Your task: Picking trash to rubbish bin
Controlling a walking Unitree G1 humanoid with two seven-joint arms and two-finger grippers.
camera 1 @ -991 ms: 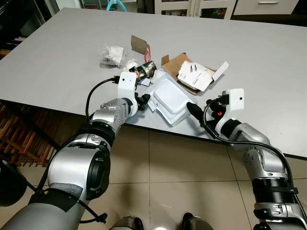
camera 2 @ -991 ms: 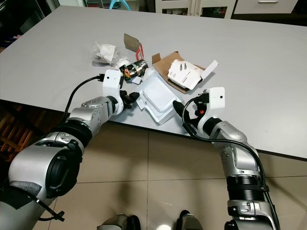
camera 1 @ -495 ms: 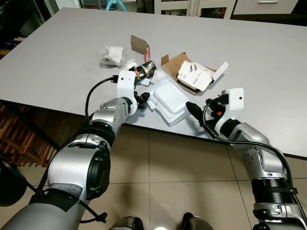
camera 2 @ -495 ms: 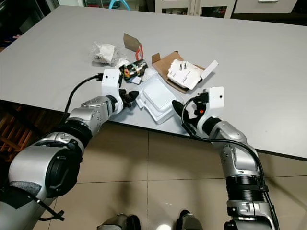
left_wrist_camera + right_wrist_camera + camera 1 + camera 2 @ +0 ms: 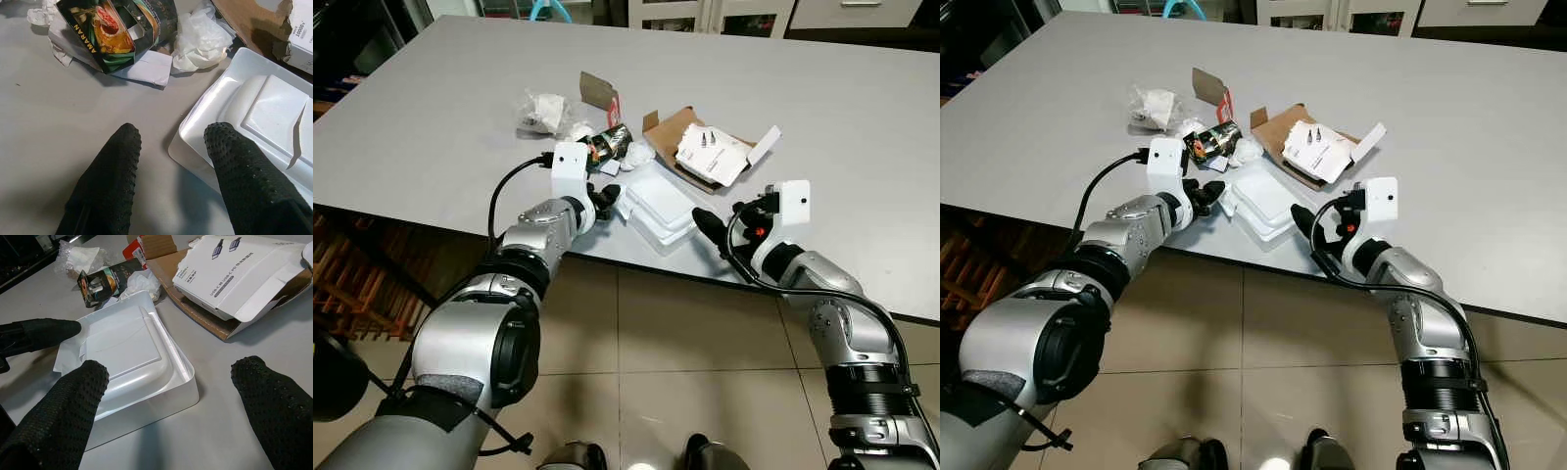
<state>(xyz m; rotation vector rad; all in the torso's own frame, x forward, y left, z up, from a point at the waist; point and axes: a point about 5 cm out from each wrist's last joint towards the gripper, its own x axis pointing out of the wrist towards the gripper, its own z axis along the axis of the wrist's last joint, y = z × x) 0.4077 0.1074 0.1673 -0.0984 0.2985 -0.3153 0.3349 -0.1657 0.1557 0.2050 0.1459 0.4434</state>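
Brown cardboard box (image 5: 668, 134), flaps open, lying on grey table (image 5: 440, 117) w/ a white printed carton (image 5: 715, 155) in/over it; carton's flap sticks out to the right. Can't tell what else is inside.

White plastic tray (image 5: 658, 204), upside down, glossy, raised rectangular centre w/ a stepped rim, near table's front edge, between both grippers. Just behind it: crumpled white tissue (image 5: 201, 40), flattened dark snack packet (image 5: 115, 30) w/ colourful food print lying on a white paper scrap. Farther back, clear plastic bag (image 5: 540, 108) w/ white stuff in it, plus a torn cardboard piece (image 5: 600, 93) w/ red label.

Left gripper (image 5: 172, 138) fingers apart, low over table at tray's left corner; one fingertip (image 5: 221, 137) over tray rim, other on bare table. Right gripper (image 5: 168, 374) fingers wide apart, at tray's right side, holding nothing; one finger overlaps tray edge, contact unclear.
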